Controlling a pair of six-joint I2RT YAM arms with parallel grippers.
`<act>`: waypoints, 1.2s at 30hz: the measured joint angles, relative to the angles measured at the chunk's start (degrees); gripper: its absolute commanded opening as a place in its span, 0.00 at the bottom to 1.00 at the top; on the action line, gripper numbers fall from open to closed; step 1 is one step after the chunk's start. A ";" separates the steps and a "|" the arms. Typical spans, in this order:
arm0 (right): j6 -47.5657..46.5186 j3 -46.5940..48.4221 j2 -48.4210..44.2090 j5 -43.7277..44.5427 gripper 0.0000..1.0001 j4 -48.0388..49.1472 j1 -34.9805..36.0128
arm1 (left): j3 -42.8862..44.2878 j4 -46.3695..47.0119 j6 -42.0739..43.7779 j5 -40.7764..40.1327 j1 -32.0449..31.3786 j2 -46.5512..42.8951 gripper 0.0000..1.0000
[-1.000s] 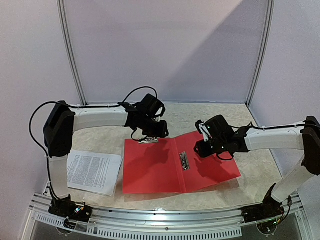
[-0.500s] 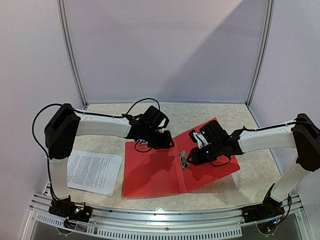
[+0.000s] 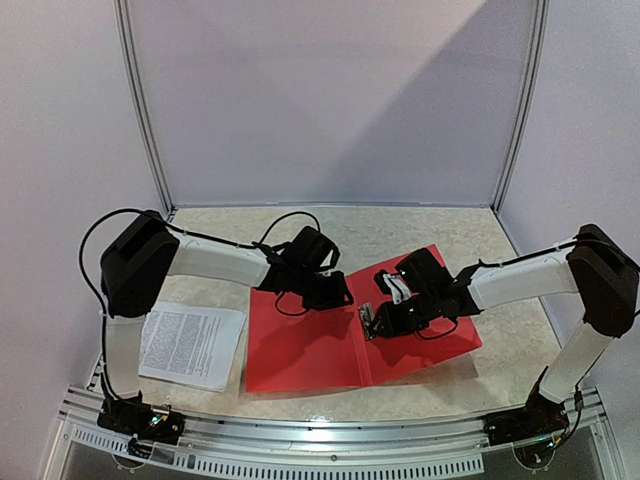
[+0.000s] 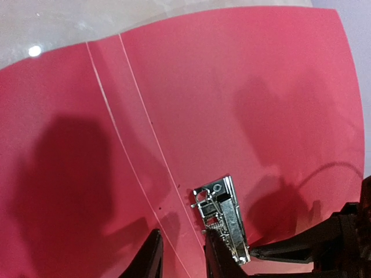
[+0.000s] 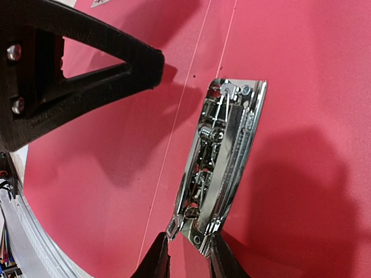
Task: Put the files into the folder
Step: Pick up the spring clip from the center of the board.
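Observation:
The red folder [image 3: 300,345] lies open and flat on the table, its metal clip [image 3: 367,321] beside the spine. The files [image 3: 190,345], white printed sheets, rest on the table left of it. My left gripper [image 3: 335,290] hovers over the spine near the far edge; in its wrist view it [image 4: 182,258] stands narrowly open, with only the spine crease between its fingers, one fingertip [image 4: 219,255] overlapping the clip [image 4: 223,214]. My right gripper [image 5: 188,260] is partly open over the near end of the clip [image 5: 223,156], a finger on each side.
White booth walls with metal posts [image 3: 145,110] enclose the back and both sides. An aluminium rail [image 3: 330,440] runs along the near edge, carrying both arm bases. My right gripper's black fingers [image 4: 324,249] show at the lower right of the left wrist view.
Both grippers have moved inward toward the spine and lowered. The right one has come from the right cover onto the clip and narrowed on it. The left jaws have narrowed too.

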 measured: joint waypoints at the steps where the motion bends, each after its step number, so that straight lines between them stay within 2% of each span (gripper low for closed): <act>1: 0.11 -0.04 0.13 -0.09 0.22 0.17 0.00 | 0.00 0.33 -0.15 0.17 -0.11 0.20 0.25; 12: 1.90 -1.05 1.55 -2.12 0.13 3.23 0.00 | 0.44 2.75 -1.57 0.68 -0.83 3.65 0.21; 15: 2.16 -1.46 1.81 -2.60 0.13 4.11 0.00 | 0.63 3.15 -2.03 0.81 -0.87 4.07 0.19; 20: 2.54 -1.84 1.97 -3.26 0.22 4.83 0.00 | 0.70 3.58 -2.71 0.85 -0.87 4.33 0.11; 30: 2.69 -2.19 0.52 -3.06 0.20 4.74 0.00 | -0.28 5.14 -5.03 1.01 -1.03 4.48 0.00; 36: 2.69 -2.23 -0.68 -3.06 0.18 5.09 0.48 | -0.50 5.51 -6.27 0.90 -1.11 4.48 0.00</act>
